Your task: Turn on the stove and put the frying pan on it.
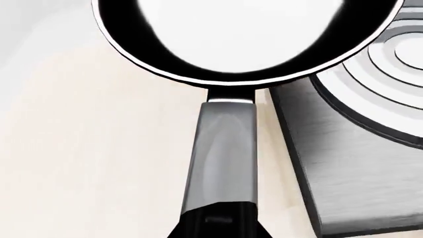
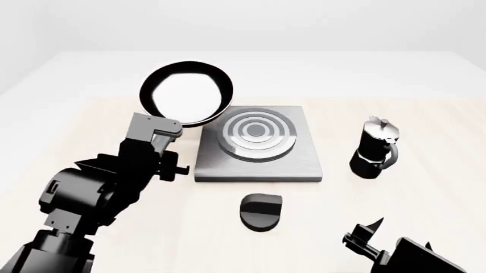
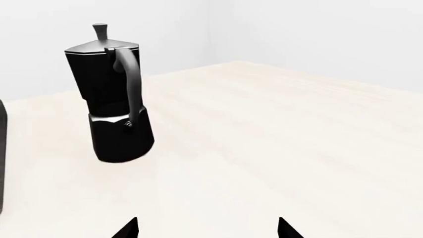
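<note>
- Pale wooden desk point(image 2: 99, 131) against plain white walls, that's the whole scene from my seat.
- My left gripper point(image 2: 156, 133) has the frying pan point(image 2: 186, 94) by its handle point(image 1: 221, 158); the jaws are clamped around the handle in the left wrist view, and the grip sits at the handle's near end.
- From the head view, the pan's glossy bowl sits up and to the left of the stove point(image 2: 258, 145), its rim overlapping the plate's back-left corner. I can't tell from these shots whether it's touching the plate or lifted above it.
- In the left wrist view the pan's rim also crosses over the outer rings point(image 1: 396, 74), so it's only partly over the burner, not centred.
- Round black knob point(image 2: 260, 211) lies on the desk just in front of the stove plate, apart from it. Can't read its setting.
- Moka pot point(image 2: 375, 149) stands upright to the right of the stove, clear of it.
- My right gripper point(image 2: 370, 236) hangs low at the front right, jaws spread apart with nothing between them; both tips show in the right wrist view, pointing toward the moka pot.
</note>
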Controlling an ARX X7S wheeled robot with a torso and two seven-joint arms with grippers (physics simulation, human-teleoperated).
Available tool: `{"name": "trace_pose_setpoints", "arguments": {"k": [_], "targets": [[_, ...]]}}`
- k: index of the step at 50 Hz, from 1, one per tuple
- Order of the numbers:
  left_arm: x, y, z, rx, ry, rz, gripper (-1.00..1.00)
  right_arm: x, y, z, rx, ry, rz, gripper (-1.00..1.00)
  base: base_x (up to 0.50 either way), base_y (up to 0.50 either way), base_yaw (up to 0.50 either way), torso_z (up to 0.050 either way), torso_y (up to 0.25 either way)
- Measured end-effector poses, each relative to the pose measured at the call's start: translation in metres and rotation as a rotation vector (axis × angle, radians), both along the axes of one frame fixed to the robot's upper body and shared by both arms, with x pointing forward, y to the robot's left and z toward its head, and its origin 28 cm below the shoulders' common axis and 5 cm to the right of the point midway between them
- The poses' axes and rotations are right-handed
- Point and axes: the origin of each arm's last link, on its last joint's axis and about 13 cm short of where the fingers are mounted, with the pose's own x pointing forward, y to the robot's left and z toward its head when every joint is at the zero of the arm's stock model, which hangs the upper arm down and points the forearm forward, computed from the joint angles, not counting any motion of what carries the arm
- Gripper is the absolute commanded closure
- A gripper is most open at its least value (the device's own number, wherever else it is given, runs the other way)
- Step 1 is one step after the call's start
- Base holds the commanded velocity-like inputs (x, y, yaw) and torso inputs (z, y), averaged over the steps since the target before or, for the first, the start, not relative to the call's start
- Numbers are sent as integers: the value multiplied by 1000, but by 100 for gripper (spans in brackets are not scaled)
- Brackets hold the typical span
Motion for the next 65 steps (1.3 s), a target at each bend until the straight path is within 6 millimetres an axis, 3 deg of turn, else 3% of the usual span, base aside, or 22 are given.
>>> {"name": "trace_pose_setpoints", "arguments": {"k": [42, 65], "targets": [[14, -62, 21, -19, 60, -244, 100, 0, 0, -1, 5, 2, 7, -100, 0, 0, 0, 0, 2], [16, -76, 34, -39, 102, -291, 100, 0, 0, -1, 6, 3, 9, -100, 0, 0, 0, 0, 2]]}}
